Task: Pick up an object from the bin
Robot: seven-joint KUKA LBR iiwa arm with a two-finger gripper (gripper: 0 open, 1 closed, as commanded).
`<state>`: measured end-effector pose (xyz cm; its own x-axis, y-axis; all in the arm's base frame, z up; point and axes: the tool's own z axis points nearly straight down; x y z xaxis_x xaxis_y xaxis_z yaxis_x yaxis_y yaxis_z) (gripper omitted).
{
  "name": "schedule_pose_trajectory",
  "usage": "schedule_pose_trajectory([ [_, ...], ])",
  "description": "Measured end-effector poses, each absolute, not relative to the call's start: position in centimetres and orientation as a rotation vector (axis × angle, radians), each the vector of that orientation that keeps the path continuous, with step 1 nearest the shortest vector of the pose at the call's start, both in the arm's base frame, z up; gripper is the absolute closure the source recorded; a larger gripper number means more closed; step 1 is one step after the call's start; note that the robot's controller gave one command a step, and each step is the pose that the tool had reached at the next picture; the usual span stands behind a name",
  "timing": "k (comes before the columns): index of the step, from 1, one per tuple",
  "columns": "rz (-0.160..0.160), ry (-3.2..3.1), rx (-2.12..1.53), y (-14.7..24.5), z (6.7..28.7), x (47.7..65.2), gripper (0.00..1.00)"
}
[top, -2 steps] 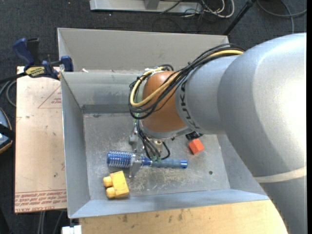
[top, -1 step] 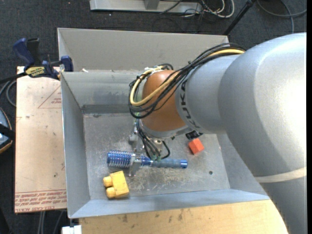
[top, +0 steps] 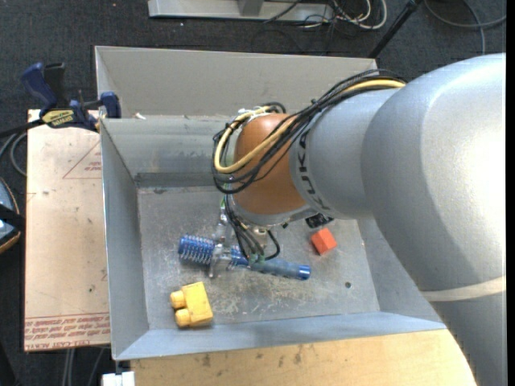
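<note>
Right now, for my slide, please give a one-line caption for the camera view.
The gripper hangs low over a blue brush; a yellow block and an orange cube lie apart.

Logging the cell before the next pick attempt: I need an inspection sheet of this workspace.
Surface: grey bin floor, scuffed and speckled with grit.
Job's things: blue brush mid-bin; yellow block lower left; orange block to the right.
Clutter: blue-handled clamp at the bin's left rim; small black item behind the orange block.
Grippers: hand low over the brush's middle.
Cables: yellow and black cables looped round the orange wrist cover.
Surroundings: dark floor; loose cables beyond the bin.
</note>
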<state>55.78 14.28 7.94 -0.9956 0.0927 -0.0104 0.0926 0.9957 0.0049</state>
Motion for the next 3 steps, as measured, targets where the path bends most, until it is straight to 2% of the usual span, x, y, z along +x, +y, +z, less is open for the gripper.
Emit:
schedule_pose_trajectory([
  [1,0.003,3.135,0.143,14.3,10.0,55.8,1.00],
  [2,0.001,3.138,0.141,14.3,10.5,55.9,1.00],
  [3,0.005,3.130,0.137,14.4,19.9,56.0,1.00],
])
